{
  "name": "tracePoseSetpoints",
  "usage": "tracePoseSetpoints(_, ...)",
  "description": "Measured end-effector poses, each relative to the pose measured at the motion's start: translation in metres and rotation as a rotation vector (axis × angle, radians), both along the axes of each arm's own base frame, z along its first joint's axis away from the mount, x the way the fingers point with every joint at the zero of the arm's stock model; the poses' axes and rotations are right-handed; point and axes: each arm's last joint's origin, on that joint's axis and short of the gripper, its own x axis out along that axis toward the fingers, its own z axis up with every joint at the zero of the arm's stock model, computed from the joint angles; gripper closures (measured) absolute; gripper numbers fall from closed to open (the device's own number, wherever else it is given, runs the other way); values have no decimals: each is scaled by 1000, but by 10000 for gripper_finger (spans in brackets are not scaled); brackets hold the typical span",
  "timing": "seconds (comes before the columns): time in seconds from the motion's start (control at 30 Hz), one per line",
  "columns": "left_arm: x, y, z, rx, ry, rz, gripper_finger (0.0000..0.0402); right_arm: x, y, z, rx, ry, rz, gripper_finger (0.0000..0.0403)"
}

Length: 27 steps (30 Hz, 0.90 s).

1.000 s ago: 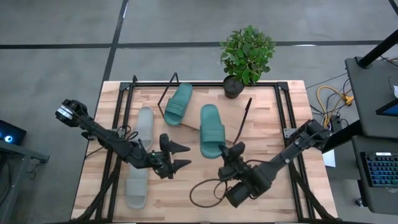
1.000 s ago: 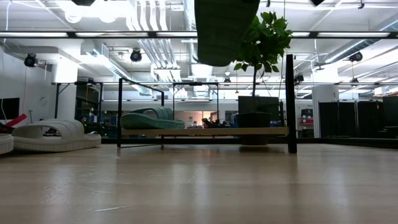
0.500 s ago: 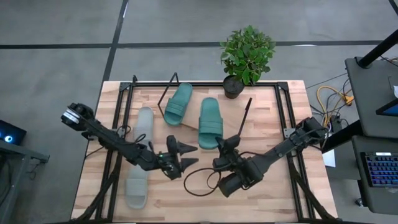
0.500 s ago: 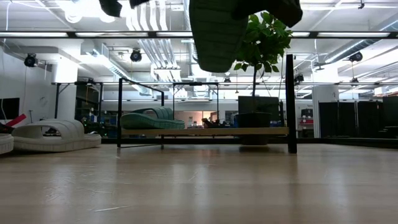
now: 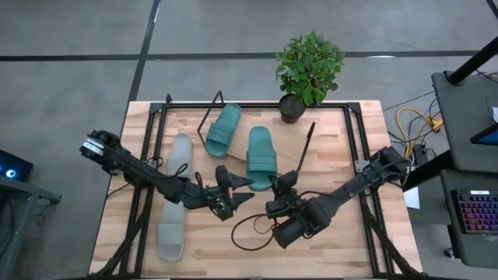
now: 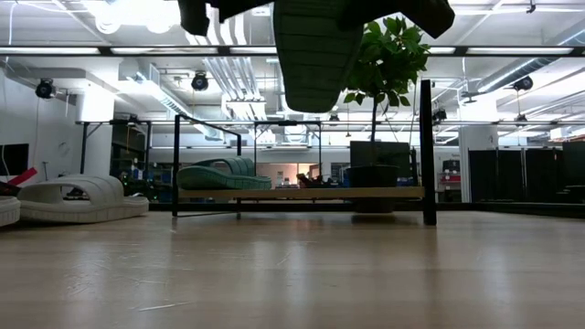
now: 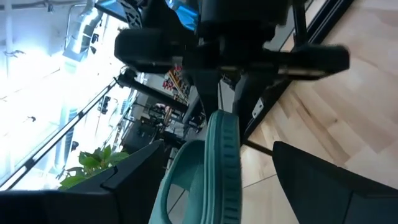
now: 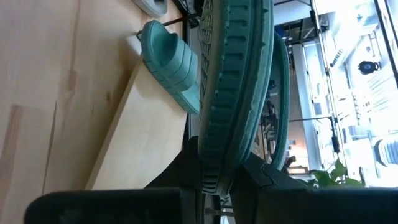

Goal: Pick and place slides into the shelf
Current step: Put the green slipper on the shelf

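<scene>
Here the right claw (image 5: 282, 183) pinches a teal slide (image 5: 262, 158); left claw (image 5: 240, 190) gapes beside it.

From my remote station I count four sandals: two teal (image 5: 223, 130) (image 5: 262, 158), two grey (image 5: 180, 155) (image 5: 171, 238). One slanted shelf (image 5: 233, 155), one potted plant (image 5: 308, 70), two robot arms.
</scene>
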Motion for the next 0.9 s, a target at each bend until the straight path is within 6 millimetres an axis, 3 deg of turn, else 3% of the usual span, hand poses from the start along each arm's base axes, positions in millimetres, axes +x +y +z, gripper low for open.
tracePoseSetpoints(0.57,3,6,-3,10,27,10,219,4,3,2,-26,16,32,365)
tracePoseSetpoints(0.7,3,7,-3,10,28,11,265,5,3,2,-29,17,37,365)
tracePoseSetpoints(0.9,3,7,-3,30,28,12,367,4,3,4,-38,14,37,365)
